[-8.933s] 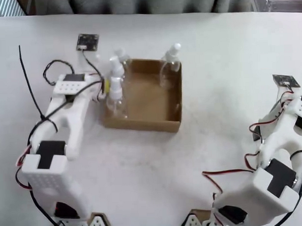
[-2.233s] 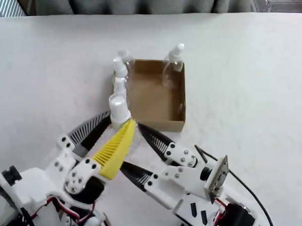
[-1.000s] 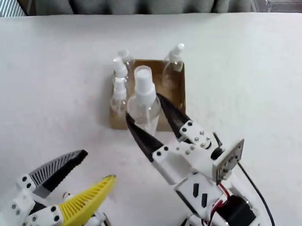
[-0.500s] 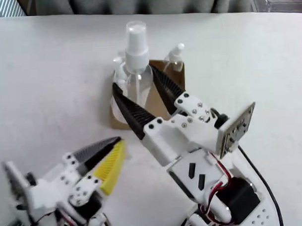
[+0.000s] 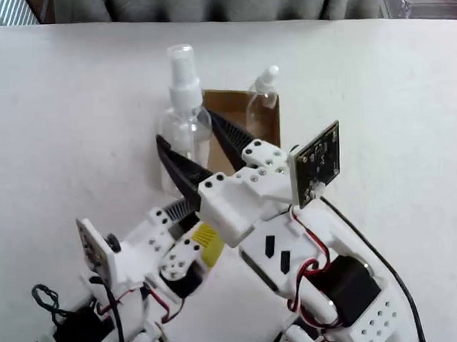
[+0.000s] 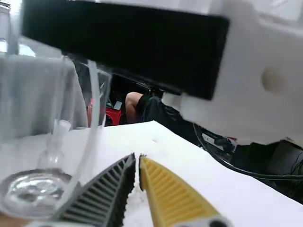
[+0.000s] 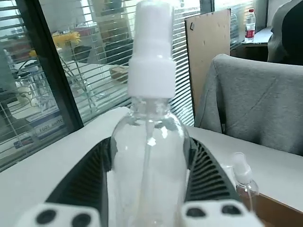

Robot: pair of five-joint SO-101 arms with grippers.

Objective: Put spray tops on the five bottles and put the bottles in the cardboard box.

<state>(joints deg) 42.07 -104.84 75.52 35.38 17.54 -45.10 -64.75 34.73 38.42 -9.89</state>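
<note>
A white table [image 5: 375, 83] takes up the scene, with a grey padded chair [image 7: 265, 109] and slatted window blinds [image 7: 99, 71] behind its far edge. The right arm [image 5: 291, 251] rises from the near side and leans in over the middle of the table. Its gripper [image 5: 185, 127] is held high, its two black fingers [image 7: 208, 175] spread about as wide as the bottle's body and pressed against either side of a clear bottle [image 5: 184, 135]. That bottle stands upright in the grasp, off the table, above the left edge of the cardboard box [image 5: 237, 103]. The left arm [image 5: 134, 257] crouches low at the near left, partly under the right arm. Its gripper [image 6: 137, 161] has its grey and yellow fingers drawn together to a thin slit, with nothing between them. The cardboard box sits open near the table's centre. A second bottle [image 5: 258, 106] stands in its far right corner, already wearing a spray top. The held bottle also carries a white spray top [image 7: 152, 56], seated straight on its neck.
</note>
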